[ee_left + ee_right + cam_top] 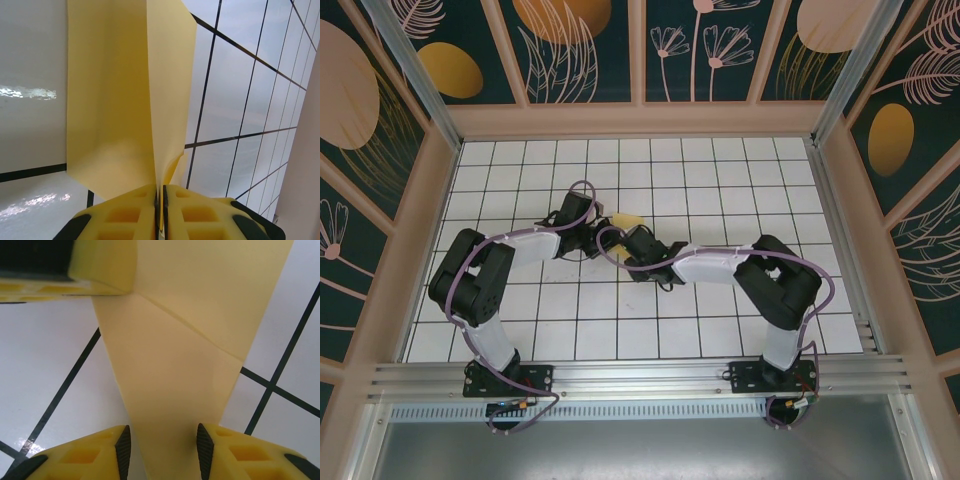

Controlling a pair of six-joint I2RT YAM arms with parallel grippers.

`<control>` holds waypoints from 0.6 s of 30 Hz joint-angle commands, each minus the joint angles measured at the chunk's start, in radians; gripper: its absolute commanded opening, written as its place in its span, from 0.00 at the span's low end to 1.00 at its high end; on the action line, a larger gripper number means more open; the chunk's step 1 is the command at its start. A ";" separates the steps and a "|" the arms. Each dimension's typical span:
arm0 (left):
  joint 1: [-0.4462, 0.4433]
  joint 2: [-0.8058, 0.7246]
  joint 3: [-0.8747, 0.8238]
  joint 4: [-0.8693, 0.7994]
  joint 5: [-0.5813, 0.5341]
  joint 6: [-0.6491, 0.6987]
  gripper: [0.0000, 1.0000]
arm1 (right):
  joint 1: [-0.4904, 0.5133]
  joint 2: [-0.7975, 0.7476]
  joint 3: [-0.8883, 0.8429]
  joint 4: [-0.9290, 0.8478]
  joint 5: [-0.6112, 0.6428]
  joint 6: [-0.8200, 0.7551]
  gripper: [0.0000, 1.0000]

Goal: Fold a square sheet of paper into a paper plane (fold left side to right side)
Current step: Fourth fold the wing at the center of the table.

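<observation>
Grid worktop (720, 300): square sheet of paper (115, 100) sat at centre, partly lifted, raised edge clamped in shut left pincer (161, 210); right pincer (162, 447) stood open astride it. Risk judged: uneven closing or pull could skew crease or tear thin paper

yellow paper (628, 222) mostly hidden overhead, edges cropped

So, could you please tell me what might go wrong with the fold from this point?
1. The left gripper pinches the yellow paper at one thin edge; a pull could tear it or slip it free.
2. The right gripper sits over the paper with jaws apart; closing off the diagonal crease might press a crooked fold.
</observation>
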 commanded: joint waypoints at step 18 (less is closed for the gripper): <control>-0.006 -0.021 0.111 -0.082 0.016 0.046 0.38 | -0.037 -0.017 -0.022 0.021 -0.072 0.011 0.19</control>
